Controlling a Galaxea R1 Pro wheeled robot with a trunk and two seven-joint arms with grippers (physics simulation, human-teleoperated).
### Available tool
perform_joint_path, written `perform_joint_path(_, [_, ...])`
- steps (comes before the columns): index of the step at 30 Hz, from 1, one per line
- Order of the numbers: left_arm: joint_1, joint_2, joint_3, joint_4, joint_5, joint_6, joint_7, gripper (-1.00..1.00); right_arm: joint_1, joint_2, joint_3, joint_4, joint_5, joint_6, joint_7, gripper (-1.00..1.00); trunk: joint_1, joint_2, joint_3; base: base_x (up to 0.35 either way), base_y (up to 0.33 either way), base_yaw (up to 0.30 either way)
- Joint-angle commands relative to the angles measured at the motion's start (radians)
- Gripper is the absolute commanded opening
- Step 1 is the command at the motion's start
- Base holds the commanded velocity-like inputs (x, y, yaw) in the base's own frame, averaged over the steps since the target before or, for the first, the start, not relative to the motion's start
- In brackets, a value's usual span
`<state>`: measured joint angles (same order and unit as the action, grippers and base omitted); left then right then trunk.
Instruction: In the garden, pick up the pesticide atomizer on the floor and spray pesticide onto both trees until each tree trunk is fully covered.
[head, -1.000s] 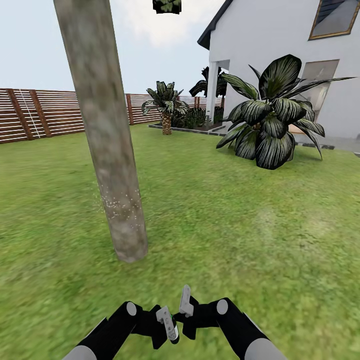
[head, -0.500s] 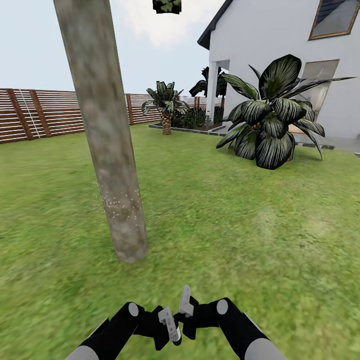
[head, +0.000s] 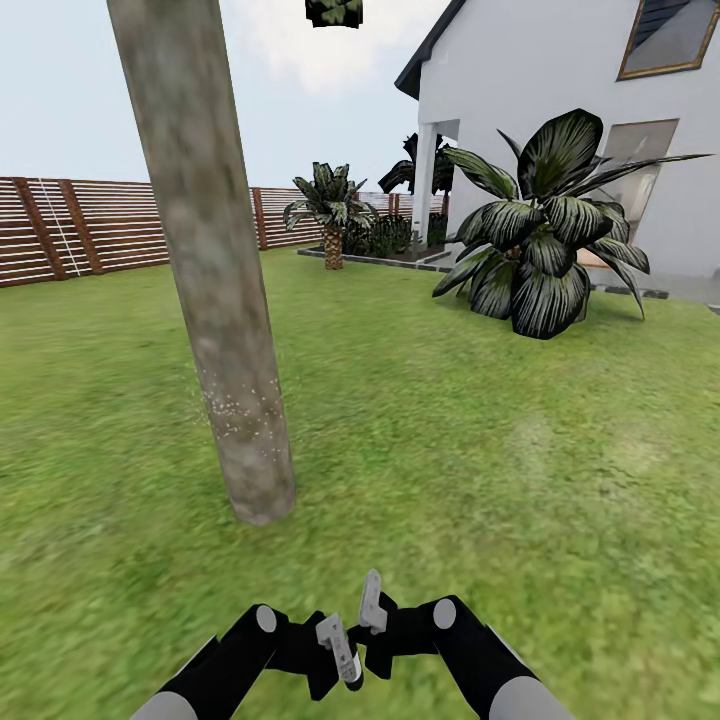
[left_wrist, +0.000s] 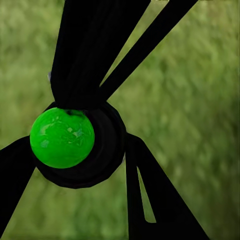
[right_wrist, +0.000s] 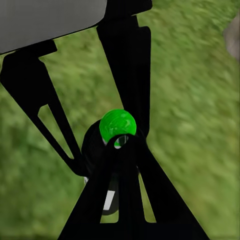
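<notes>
A thick pale tree trunk (head: 215, 300) rises from the garden lawn (head: 470, 430) ahead and to the left. Whitish pesticide specks (head: 235, 410) dot its lower part. Low in front of me, my left gripper (head: 340, 650) is shut on the pesticide atomizer (head: 351, 672), a small black bottle. Its top shows green (left_wrist: 62, 137) on the round black body (left_wrist: 102, 150) in the left wrist view. My right gripper (head: 371, 600) is shut, its tips meeting right beside the atomizer's green top (right_wrist: 117, 125). A white label (right_wrist: 109, 200) shows on the bottle.
A large striped broad-leaf plant (head: 545, 230) stands at the right in front of a white house (head: 560, 90). A slatted wooden fence (head: 80, 230) closes the back left. A small palm (head: 330, 210) grows by a far bed. A grey floor strip (head: 690, 288) runs along the house.
My left gripper has nudged very slightly right and down with the atomizer. The trunk, the specks and the right arm look the same.
</notes>
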<state>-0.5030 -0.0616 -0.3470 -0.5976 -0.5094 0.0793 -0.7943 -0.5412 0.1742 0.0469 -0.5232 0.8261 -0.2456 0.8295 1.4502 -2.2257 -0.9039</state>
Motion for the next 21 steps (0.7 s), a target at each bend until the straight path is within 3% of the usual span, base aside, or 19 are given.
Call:
perform_joint_path(1, [0.000,0.000,0.000,-0.002,-0.001,0.008,-0.005,-1.00,0.000,0.000,-0.001,-0.001,0.010,-0.006,0.001,-1.00,0.000,0.000,-0.001,0.000,0.000,0.000])
perform_joint_path(21, [0.000,0.000,0.002,-0.001,0.002,-0.013,-0.008,-1.00,0.000,0.000,-0.001,0.000,0.010,-0.006,0.000,-1.00,0.000,0.000,-0.001,0.000,0.000,0.000])
